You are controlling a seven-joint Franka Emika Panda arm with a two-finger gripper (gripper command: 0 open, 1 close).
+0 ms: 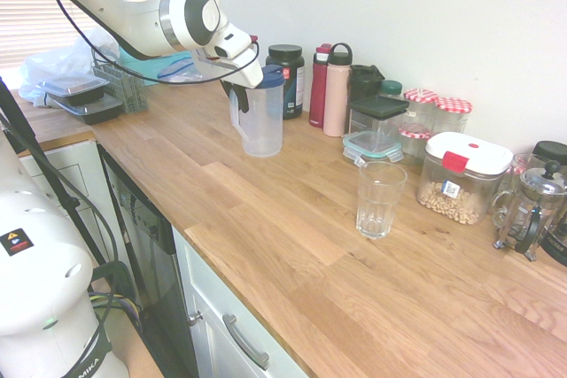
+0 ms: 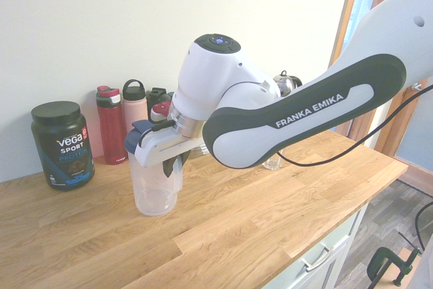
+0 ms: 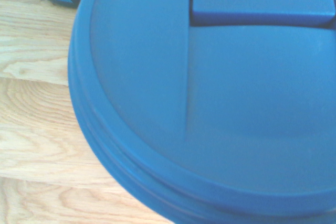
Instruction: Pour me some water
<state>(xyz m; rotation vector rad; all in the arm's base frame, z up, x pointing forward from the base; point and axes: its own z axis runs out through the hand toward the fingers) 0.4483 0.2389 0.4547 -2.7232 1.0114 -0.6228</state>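
The wooden counter [image 1: 292,245] carried everything: the clear plastic pitcher [image 1: 260,126] with its blue lid [image 3: 210,103] stood upright toward the wall, and the empty glass [image 1: 380,198] stood well apart from it, nearer the counter's front edge. The arm reached down over the pitcher, and the gripper [image 2: 172,166] had its fingers drawn together at the handle side, just under the lid; it seemed to have hold of the handle, though the arm hid the contact itself. I judged the grasping step finished and the carry not yet begun. The next move called for lifting the pitcher level, bringing it beside the glass, and tipping the spout slowly over the rim.
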